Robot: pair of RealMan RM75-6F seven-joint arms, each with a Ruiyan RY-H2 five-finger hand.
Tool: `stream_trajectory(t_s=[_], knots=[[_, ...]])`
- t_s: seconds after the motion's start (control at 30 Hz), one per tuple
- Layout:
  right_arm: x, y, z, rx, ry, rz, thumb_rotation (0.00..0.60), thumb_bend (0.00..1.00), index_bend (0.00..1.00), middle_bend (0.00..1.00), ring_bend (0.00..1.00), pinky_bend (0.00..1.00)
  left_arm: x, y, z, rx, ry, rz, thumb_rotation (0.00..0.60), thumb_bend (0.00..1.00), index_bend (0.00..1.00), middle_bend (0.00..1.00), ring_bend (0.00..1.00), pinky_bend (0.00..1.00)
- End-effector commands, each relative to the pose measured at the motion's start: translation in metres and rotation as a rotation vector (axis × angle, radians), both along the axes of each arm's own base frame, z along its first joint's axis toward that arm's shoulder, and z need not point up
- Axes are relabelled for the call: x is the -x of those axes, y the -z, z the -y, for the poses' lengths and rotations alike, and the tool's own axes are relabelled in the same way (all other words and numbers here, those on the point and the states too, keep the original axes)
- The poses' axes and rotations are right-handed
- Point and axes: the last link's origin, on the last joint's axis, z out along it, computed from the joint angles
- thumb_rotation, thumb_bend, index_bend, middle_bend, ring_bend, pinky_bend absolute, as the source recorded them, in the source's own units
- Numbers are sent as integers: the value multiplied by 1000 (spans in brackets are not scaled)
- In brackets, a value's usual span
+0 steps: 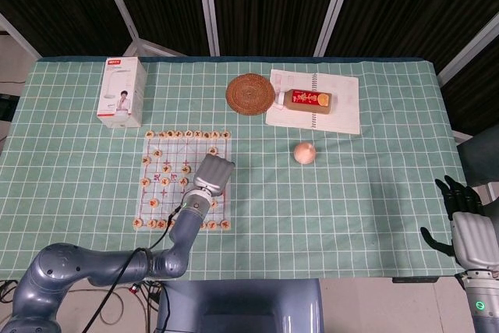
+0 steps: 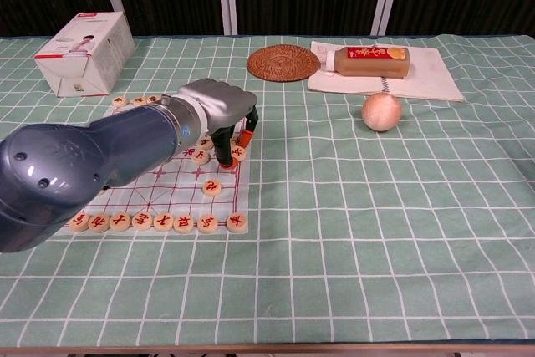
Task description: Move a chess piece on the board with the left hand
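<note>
The paper chess board (image 2: 150, 186) lies at the front left of the table, and in the head view the board (image 1: 168, 185) carries round wooden pieces. My left hand (image 2: 219, 109) hangs over its right side, fingers pointing down. Two fingertips (image 2: 226, 160) bracket and pinch one chess piece (image 2: 237, 154) near the board's right edge. From the head camera the left hand (image 1: 214, 173) hides that piece. Another piece (image 2: 213, 187) lies just in front, and a row of pieces (image 2: 142, 221) lines the near edge. My right hand (image 1: 466, 228) hangs beyond the table's right edge, fingers apart, empty.
A white box (image 2: 84, 42) stands at the back left. A woven coaster (image 2: 282, 63) sits at the back middle, beside a bottle (image 2: 372, 60) lying on a notebook (image 2: 422, 81). A round onion-like ball (image 2: 381, 111) rests right of the board.
</note>
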Motion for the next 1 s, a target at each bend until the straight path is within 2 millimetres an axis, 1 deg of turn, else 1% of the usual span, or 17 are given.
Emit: stream_trajectory(t_s=[0.03, 0.23, 0.53, 0.83, 1.0], knots=[[0, 0, 0, 1, 0, -1, 600, 344, 0, 0, 0, 0, 0, 0, 0, 0, -1, -1, 600, 286, 532, 1000, 993, 1000], [-1, 0, 0, 2, -1, 5, 600, 345, 0, 0, 0, 0, 0, 0, 1, -1, -3, 0, 600, 278, 463, 1000, 992, 1000], [0, 0, 0, 6, -4, 1, 600, 344, 0, 0, 0, 0, -1, -1, 3, -1, 0, 5, 600, 266, 407, 1000, 991, 1000], [0, 0, 0, 5, -4, -2, 600, 345, 0, 0, 0, 0, -3, -5, 4, 3, -1, 30, 600, 264, 403, 1000, 992, 1000], [0, 0, 0, 5, -4, -4, 600, 344, 0, 0, 0, 0, -8, -13, 8, 10, 6, 80, 600, 264, 402, 1000, 991, 1000]])
